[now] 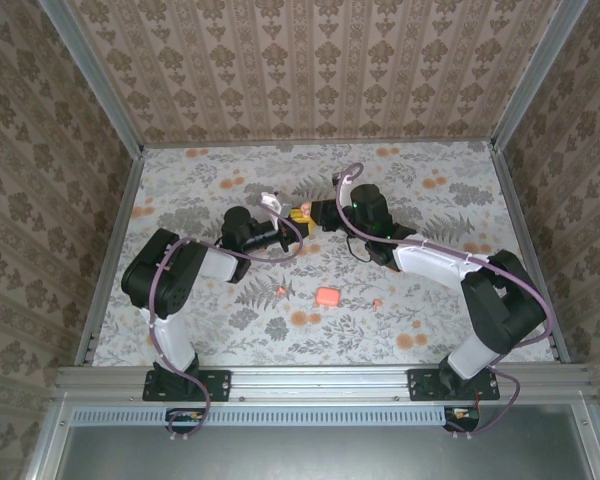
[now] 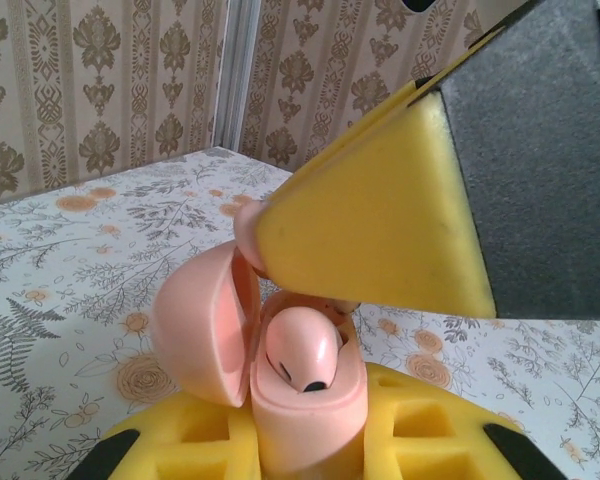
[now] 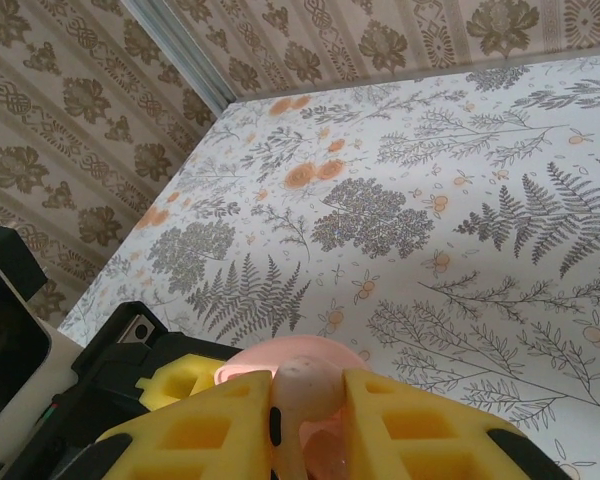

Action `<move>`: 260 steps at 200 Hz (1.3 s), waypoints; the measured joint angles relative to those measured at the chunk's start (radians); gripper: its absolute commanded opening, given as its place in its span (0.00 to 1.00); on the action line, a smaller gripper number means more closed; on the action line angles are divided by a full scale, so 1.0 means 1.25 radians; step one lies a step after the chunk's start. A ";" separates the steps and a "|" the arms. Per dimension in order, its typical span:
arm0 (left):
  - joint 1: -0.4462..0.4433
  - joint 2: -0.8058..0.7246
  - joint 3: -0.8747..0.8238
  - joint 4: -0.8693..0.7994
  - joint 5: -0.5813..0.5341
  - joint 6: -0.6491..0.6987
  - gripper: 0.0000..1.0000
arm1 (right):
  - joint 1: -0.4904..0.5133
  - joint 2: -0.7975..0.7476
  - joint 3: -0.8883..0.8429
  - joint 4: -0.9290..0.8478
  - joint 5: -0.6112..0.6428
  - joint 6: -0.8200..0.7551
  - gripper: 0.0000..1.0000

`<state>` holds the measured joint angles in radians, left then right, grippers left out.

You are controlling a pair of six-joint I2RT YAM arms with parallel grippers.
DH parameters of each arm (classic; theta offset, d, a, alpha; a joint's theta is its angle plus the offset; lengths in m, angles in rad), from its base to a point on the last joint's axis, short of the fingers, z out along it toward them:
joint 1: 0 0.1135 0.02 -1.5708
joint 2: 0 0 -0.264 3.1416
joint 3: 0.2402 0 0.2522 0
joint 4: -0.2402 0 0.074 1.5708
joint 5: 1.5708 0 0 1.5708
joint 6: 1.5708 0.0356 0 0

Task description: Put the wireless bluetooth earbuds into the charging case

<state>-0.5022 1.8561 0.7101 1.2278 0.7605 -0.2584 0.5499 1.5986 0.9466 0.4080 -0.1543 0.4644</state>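
left gripper (image 2: 305,450): clamped on the lower half of the case (image 2: 255,390); holds it up off the table (image 2: 70,260), opening turned toward the other arm, likely so the sockets can be reached
lid (image 2: 195,335): swung open to one side, clear of the sockets
seated earbud (image 2: 302,350): already lying in one socket of the case; half the job looks done
right gripper (image 3: 308,430): pinched on the held earbud (image 3: 305,385); its round head pokes out past the fingertips, free to be guided in
position: held earbud just above the open case; touching or not, I cannot tell
next: probably a small push into the free socket, then release
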 measured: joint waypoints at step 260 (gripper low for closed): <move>-0.017 -0.068 -0.117 0.006 -0.089 0.078 0.13 | -0.202 0.006 0.018 -0.846 0.018 0.023 0.26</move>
<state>-0.5240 1.7714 0.5640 1.2350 0.6495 -0.1604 0.2977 1.6062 0.9688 -0.6491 -0.1322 0.4938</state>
